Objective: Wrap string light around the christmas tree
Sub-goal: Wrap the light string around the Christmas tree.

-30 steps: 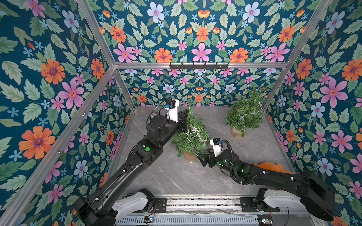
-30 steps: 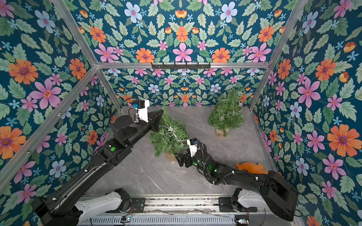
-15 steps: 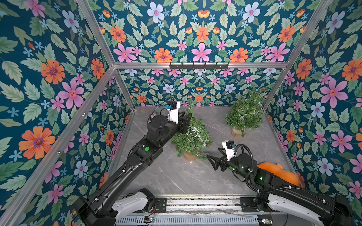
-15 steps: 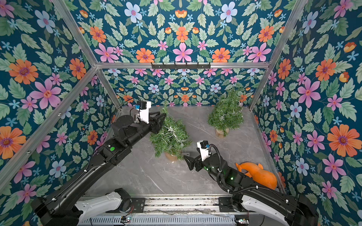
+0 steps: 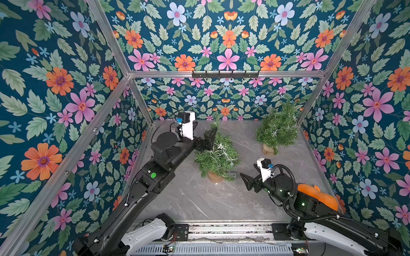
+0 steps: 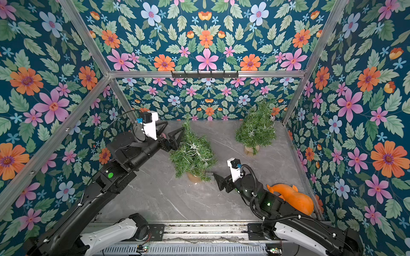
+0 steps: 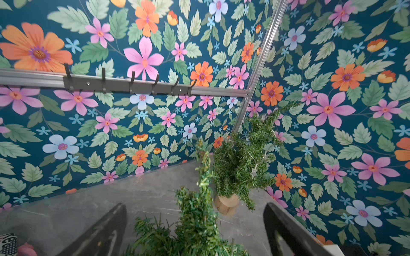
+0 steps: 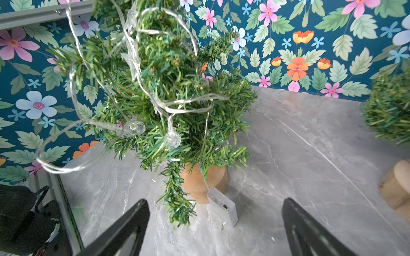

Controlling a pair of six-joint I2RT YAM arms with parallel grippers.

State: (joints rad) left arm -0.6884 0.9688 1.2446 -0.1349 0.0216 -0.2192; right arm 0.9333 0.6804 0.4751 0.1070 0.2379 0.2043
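Both spread wide, empty: left tool (image 7: 194, 208) at the christmas tree (image 5: 216, 155) tip, right tool (image 8: 215, 201) near its base

Green christmas tree (image 5: 208, 161), silvery string light (image 8: 172, 139) — grey marbled table (image 5: 199, 199).

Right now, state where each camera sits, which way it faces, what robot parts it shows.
Top views: high at the front, looking down over the table; left arm, right arm show.
Left wrist: on the left arm, facing the back wall; open left gripper frames the near tree.
Right wrist: on the right arm, facing the string light on that tree; open right gripper shows.
Shared: both wrist views catch the far tree.
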